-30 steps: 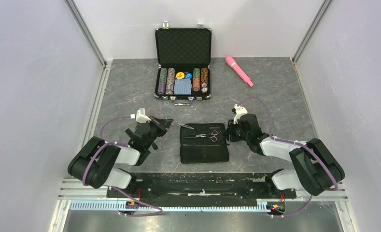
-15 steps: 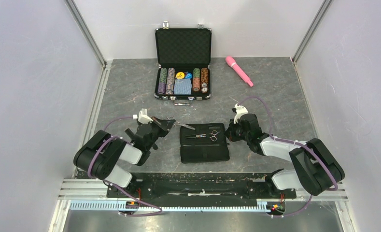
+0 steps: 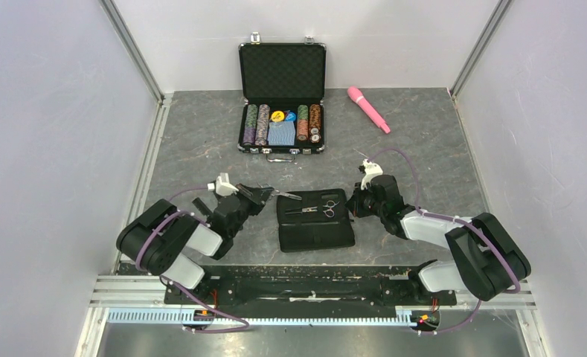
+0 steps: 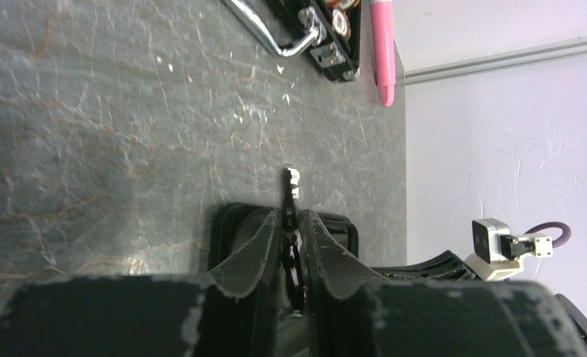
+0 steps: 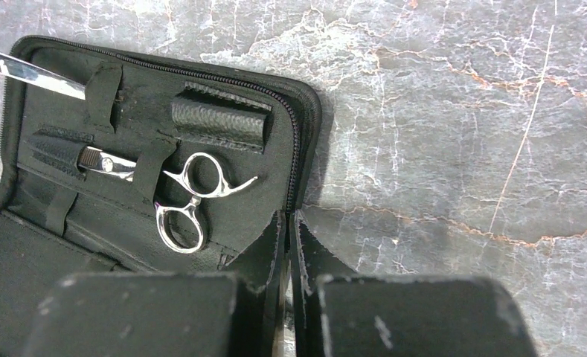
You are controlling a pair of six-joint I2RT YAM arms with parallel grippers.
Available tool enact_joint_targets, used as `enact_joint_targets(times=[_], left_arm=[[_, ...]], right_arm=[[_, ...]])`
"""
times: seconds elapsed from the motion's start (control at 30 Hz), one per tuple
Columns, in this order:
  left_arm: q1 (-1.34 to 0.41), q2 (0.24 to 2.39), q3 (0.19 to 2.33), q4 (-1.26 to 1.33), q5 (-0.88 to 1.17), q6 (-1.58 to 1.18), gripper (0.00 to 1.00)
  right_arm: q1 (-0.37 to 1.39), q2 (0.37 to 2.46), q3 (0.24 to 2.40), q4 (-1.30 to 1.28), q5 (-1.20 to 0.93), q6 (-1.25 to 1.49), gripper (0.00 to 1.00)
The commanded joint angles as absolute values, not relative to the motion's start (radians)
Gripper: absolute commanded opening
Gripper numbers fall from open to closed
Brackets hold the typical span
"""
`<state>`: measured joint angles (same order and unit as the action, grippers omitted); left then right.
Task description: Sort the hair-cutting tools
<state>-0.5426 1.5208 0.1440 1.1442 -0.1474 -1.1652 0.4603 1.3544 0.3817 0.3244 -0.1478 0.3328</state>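
- Case (image 3: 281, 71) and wand (image 3: 369, 109) lie far back.
- My left gripper (image 3: 264, 194), nearly closed, pinches scissors (image 3: 287, 195) over pouch (image 3: 316, 235); right gripper (image 5: 290, 222) shut on pouch edge.
- Right wrist shows loops strapping another pair (image 5: 191, 199).

L gripper (image 3: 266, 193), R gripper (image 3: 352, 207) flank pouch (image 3: 316, 232); gap to chip case (image 3: 282, 71) free.

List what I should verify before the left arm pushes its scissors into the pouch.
1. Right gripper pinching the pouch edge: ok.
2. Left gripper closed on the loose scissors: ok.
3. Loose blade tip at the upper strap: ok.
4. Tip through that strap: cannot tell.
5. Stored scissors seated under their strap: ok.
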Motion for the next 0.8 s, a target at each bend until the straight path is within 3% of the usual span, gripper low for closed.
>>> enact_joint_targets(times=[0.0,0.17,0.3,0.5,0.63,0.77], left_arm=[[-0.589,1.561,0.131,1.215,-0.186,-1.261,0.29],[-0.623,1.572,0.112,1.201,-0.218,-1.303,0.54],[-0.626,1.502,0.088,1.117,-0.251,-1.289,0.66],[-0.626,1.173,0.172,0.536,-0.346,-1.16,0.92],[-0.624,0.971,0.219,0.219,-0.446,-1.09,0.96],[-0.62,0.889,0.267,0.079,-0.479,-1.017,0.94]], right_arm=[[0.459,1.351,0.377,0.409,-0.167,0.366,0.0],[0.459,1.348,0.371,0.419,-0.169,0.374,0.0],[0.461,1.347,0.37,0.42,-0.173,0.375,0.0],[0.46,1.345,0.368,0.422,-0.172,0.37,0.0],[0.46,1.348,0.368,0.426,-0.173,0.369,0.0],[0.46,1.35,0.368,0.431,-0.178,0.368,0.0]])
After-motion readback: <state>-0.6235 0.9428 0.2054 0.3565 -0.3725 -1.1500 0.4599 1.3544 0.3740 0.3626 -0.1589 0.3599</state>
